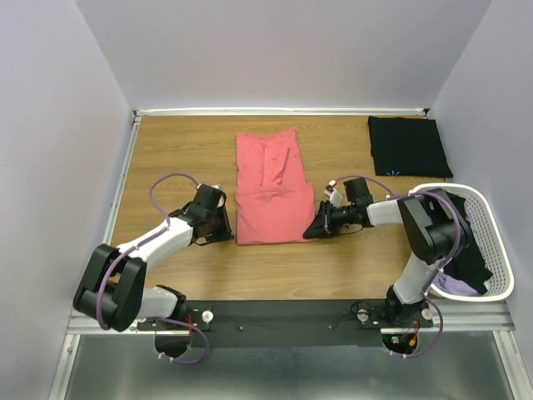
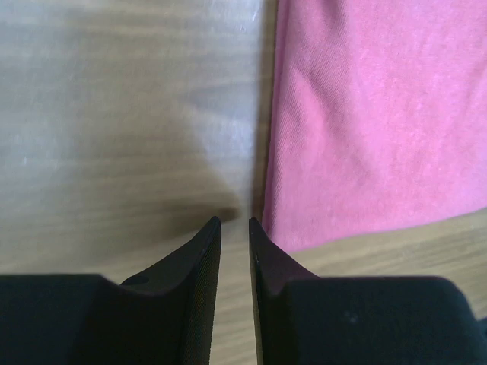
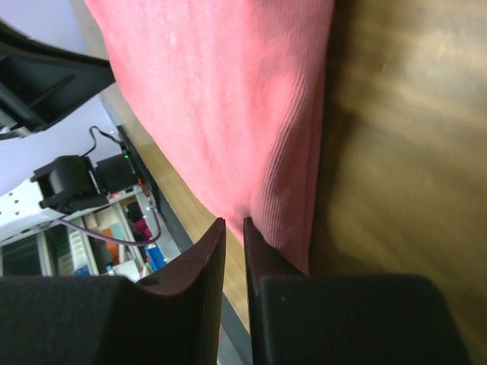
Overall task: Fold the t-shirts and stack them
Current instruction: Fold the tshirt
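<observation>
Coral-pink t-shirt is laid with long axis near-to-far; its near corners are flanked by left pincer and right pincer, both almost closed, nothing clearly nipped.

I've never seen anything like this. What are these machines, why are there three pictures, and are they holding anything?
These are two robot arms bolted at the table's near edge: the left arm and the right arm. The wide picture comes from a fixed camera above and behind them. Each close-up comes from a small camera on one wrist, looking along that arm's two fingers. On the wooden table lie a partly folded coral-pink t-shirt in the middle and a folded black t-shirt at the far right corner. A white basket on the right holds black and lilac cloth. The left fingers are almost closed beside the pink shirt's corner, gripping nothing. The right fingers are almost closed at its other side; I cannot tell whether they pinch cloth.
</observation>
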Robot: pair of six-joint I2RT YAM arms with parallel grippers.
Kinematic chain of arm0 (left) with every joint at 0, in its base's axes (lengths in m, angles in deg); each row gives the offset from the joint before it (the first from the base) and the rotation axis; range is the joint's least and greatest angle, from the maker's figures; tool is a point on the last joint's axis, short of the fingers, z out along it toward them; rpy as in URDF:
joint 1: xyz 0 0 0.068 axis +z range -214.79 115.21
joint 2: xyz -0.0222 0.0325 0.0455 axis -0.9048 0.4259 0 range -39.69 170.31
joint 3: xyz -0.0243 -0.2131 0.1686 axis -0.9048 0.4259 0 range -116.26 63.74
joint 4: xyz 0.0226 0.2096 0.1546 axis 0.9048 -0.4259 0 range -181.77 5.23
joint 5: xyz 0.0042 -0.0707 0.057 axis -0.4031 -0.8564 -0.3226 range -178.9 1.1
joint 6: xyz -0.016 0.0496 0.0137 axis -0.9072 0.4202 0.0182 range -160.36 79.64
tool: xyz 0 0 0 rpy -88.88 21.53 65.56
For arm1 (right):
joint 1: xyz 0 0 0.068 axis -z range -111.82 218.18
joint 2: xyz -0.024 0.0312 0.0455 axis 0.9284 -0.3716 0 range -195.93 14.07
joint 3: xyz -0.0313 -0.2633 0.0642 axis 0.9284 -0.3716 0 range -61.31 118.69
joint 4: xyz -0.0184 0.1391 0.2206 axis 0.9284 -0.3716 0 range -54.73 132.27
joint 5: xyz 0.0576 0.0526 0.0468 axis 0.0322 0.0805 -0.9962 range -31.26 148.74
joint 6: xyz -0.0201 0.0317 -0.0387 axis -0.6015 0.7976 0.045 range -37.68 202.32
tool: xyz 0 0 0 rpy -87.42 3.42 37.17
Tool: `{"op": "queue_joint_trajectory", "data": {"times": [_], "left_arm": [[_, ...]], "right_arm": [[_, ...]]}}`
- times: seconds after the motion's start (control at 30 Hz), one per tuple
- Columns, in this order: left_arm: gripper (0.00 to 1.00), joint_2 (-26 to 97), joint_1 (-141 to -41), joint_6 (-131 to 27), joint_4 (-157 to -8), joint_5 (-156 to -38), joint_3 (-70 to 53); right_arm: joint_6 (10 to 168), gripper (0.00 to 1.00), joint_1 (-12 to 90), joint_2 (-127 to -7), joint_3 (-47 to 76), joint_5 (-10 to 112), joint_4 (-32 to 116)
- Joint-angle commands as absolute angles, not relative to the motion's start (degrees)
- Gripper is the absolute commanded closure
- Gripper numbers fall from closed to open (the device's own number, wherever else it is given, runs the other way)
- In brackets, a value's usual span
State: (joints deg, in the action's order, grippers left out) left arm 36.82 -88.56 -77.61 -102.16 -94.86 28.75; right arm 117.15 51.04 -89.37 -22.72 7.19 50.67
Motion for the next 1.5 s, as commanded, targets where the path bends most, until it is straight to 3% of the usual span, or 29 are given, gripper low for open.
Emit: {"op": "queue_joint_trajectory", "data": {"times": [0.0,0.2,0.57,0.77,1.0,1.1,1.27,1.33,1.47], "left_arm": [[0.7,31.1,-89.0,-79.5,-105.0,-96.3,28.1],[0.71,31.0,-89.0,-82.2,-98.4,-99.9,23.8],[0.73,50.9,-85.4,-78.7,-91.9,-100.5,15.9],[0.73,54.9,-82.0,-77.2,-91.5,-102.4,17.2],[0.72,51.0,-81.2,-76.8,-94.3,-101.6,18.6],[0.65,46.4,-81.2,-76.9,-96.8,-100.0,18.5],[0.43,35.5,-81.9,-76.2,-103.3,-91.9,18.4],[0.34,32.6,-82.5,-76.0,-105.4,-89.5,18.7],[0.25,25.0,-85.4,-77.3,-110.1,-83.3,21.3]], "right_arm": [[114.0,0.77,51.2,-83.9,-21.9,11.6,42.9],[113.9,0.78,51.4,-81.2,-13.8,14.2,42.6],[112.8,0.78,54.5,-99.6,5.9,15.0,42.7],[111.4,0.78,56.7,-105.9,7.9,15.3,42.7],[109.2,0.78,57.6,-104.5,5.9,16.6,42.4],[109.0,0.77,57.6,-99.8,4.5,17.1,42.4],[108.0,0.74,57.3,-90.6,-0.3,18.7,38.3],[107.3,0.68,56.8,-85.3,-3.6,21.3,36.0],[105.9,0.47,54.1,-76.5,-8.6,30.0,29.0]]}}
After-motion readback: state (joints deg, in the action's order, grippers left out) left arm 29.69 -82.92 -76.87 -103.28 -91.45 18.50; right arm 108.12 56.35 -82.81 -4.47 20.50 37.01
